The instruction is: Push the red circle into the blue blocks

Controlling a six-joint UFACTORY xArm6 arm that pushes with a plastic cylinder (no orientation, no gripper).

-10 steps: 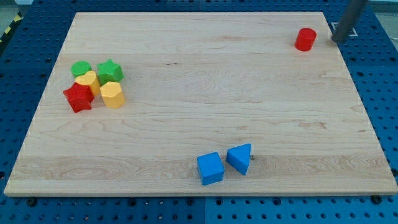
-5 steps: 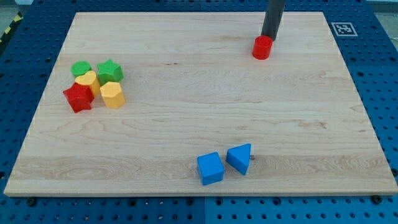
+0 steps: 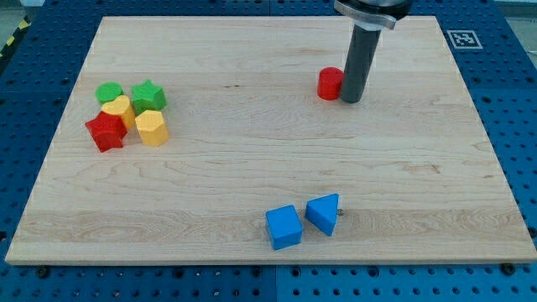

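- My tip (image 3: 351, 101) sits touching the right side of the red circle (image 3: 330, 84), in the upper middle of the bench (image 3: 252, 184).
- There is no gripper here, only the rod, so nothing is being held; the circle simply rests against it.
- The blue cube (image 3: 284, 226) and blue triangle (image 3: 324, 214) lie side by side near the view's bottom edge, well apart from the circle, below it and slightly left.
- From this side, a push would likely send the circle leftward; I judge the tip needs to get to the circle's top side, slightly right, to drive it down.
- The rod hides the circle's right edge, so the exact contact is hard to make out.
- Other blocks cluster at far left, well clear.
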